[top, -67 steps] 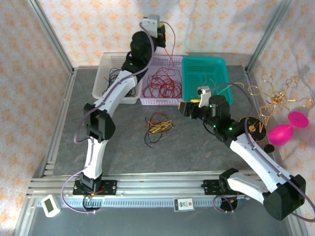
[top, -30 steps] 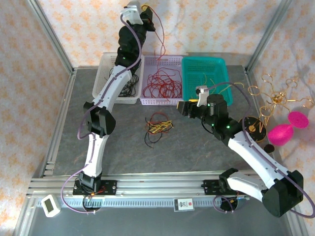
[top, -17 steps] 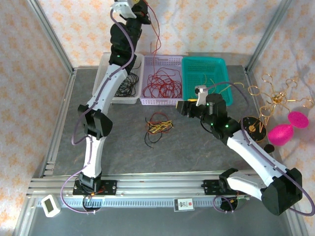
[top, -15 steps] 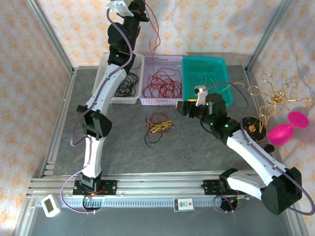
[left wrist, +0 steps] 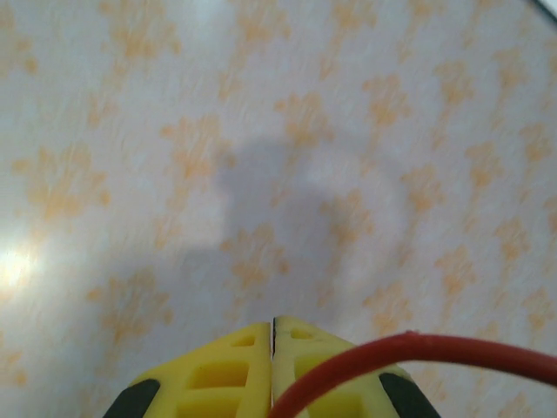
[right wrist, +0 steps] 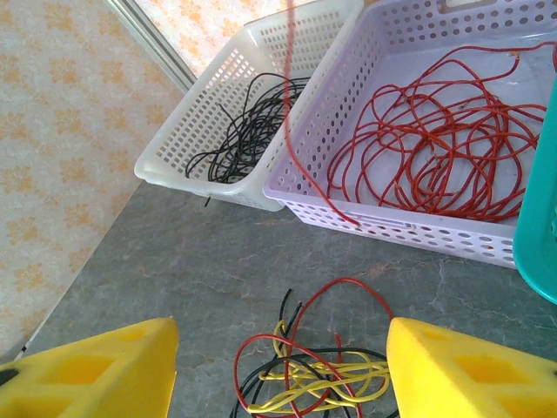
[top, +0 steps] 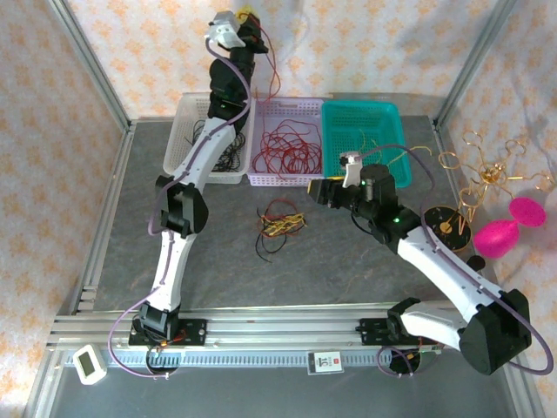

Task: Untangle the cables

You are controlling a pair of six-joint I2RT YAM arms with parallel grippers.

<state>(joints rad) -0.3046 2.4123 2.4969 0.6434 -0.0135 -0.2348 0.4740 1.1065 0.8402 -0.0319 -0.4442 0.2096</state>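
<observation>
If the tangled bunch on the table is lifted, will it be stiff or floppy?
Probably floppy: the red wire shut in the left gripper hangs in a loose curve. The bunch likely comes up together, since its strands interloop. Thin, so presumably light.

The red cable (left wrist: 418, 343) runs off the right edge of the left wrist view. In the right wrist view the tangled cables (right wrist: 305, 376) are cut by the bottom edge, the teal basket (right wrist: 541, 226) by the right.

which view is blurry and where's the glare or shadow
Left wrist view: wallpaper soft, a grey shadow mid-frame, glare at the left edge, the red cable fuzzy. Right wrist view: the lilac basket crisp, the near yellow fingers out of focus. Top external view: evenly lit.
</observation>
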